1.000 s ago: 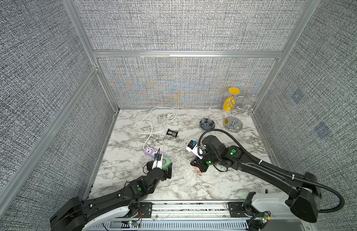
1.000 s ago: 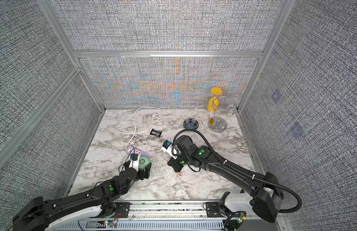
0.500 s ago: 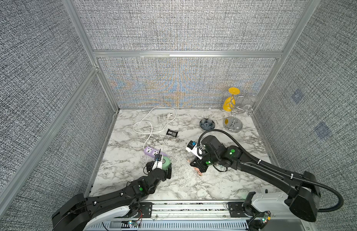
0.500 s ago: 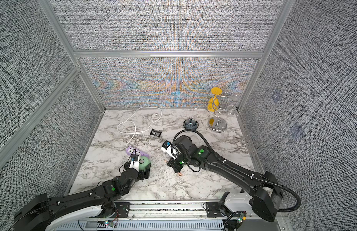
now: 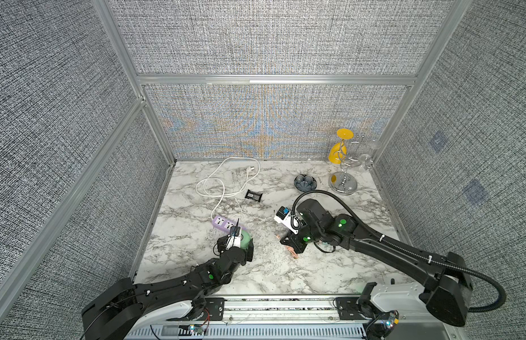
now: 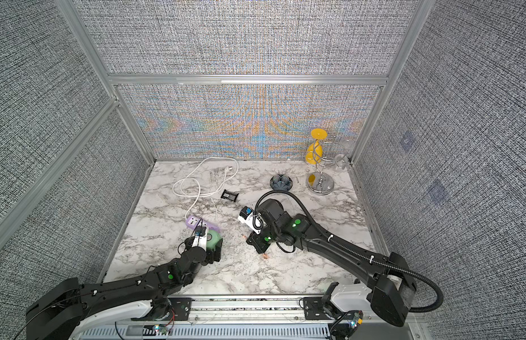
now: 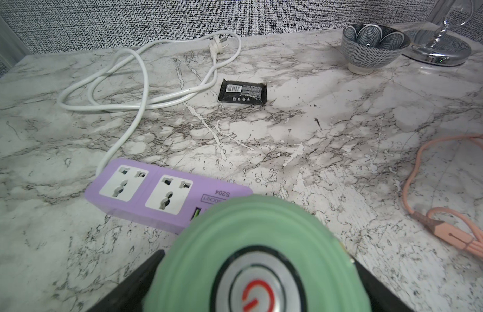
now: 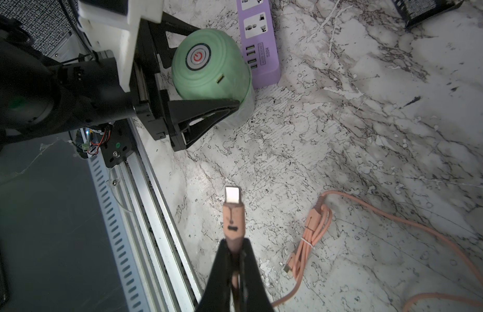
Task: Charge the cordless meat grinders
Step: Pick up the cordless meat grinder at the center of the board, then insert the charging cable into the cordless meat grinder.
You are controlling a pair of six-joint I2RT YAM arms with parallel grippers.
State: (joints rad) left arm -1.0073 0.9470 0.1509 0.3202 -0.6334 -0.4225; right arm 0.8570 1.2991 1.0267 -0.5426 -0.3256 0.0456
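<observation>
Robot test cell in a lab, not a home. The marble-print desk (image 5: pixel 314 273) is boxed on three sides by grey woven panels (image 5: pixel 270 38) set in aluminium framing (image 5: pixel 273 79). Two black arms (image 5: pixel 167 290) are mounted on a slotted metal rail (image 5: pixel 279 306) along the near edge, with loose wiring exposed there. Household props are laid out: purple power strip (image 5: pixel 223 222), patterned bowl (image 5: pixel 305 182), chrome glass rack (image 5: pixel 342 185) at the far right corner.

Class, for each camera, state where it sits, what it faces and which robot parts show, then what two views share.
Top views: high at the front, looking down on the white marble table; left arm, right arm show.
Left wrist: on left arm, facing the purple power strip; left gripper straddles the mint-green domed grinder.
Right wrist: on right arm, facing the grinder; right gripper pinches a pink cable.
Wrist views share grinder, strip.
</observation>
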